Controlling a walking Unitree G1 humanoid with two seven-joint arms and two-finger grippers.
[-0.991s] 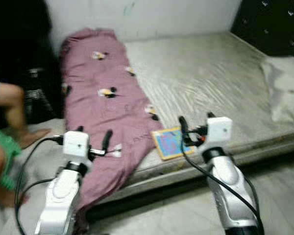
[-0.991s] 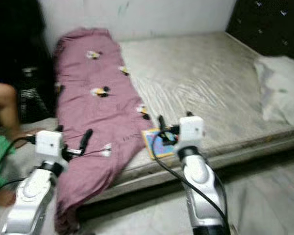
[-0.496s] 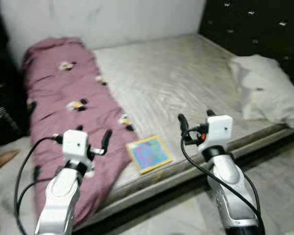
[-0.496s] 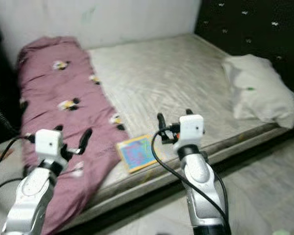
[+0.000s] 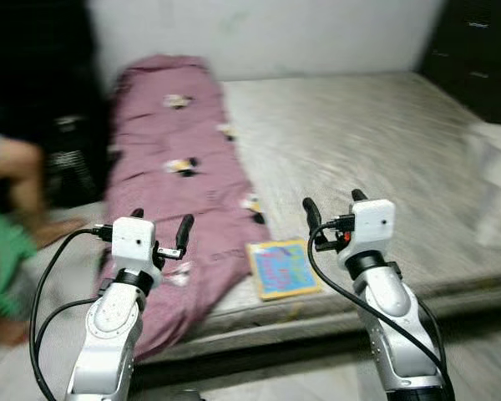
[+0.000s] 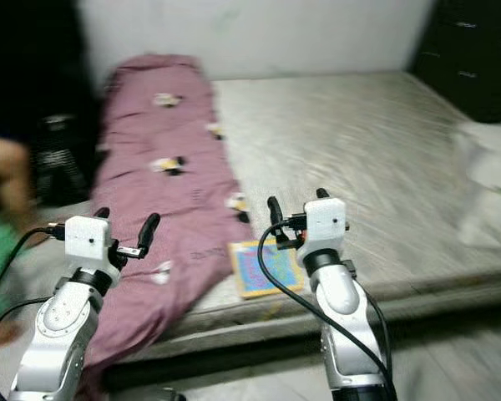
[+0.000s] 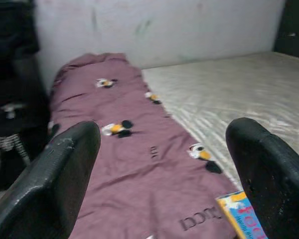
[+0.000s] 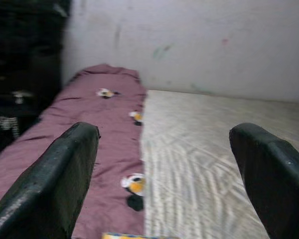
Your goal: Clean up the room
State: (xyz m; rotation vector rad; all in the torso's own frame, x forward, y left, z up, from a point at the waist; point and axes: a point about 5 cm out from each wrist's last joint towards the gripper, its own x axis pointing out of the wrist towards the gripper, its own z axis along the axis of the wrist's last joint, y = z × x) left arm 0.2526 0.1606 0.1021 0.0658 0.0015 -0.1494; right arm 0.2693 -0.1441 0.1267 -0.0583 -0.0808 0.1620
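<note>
**Both grippers raised and empty before the bed**

Nearest the viewer, the left gripper (image 5: 159,228) and the right gripper (image 5: 331,207) are held up side by side in front of the bed edge. Each has its two black fingers spread wide apart, with nothing between them.

Just beyond them, the flat square book with a yellow border and blue cover (image 5: 283,269) lies face up on the pale grey mattress (image 5: 376,150), at its near edge. It sits between the two grippers, closer to the right one, and touches neither. Its left edge lies against the blanket's side.

The long mauve fabric blanket with small yellow, white and black motifs (image 5: 184,192) lies along the left part of the mattress. Its long axis runs from the near edge to the white wall (image 5: 259,38) behind the bed. The near end droops over the mattress edge toward the floor; the far end reaches close to the wall.

At the left, a person's bare limb and a green stool (image 5: 4,251) appear, blurred. A white pillow (image 6: 488,196) rests at the right side of the mattress. Detail is soft throughout.
</note>
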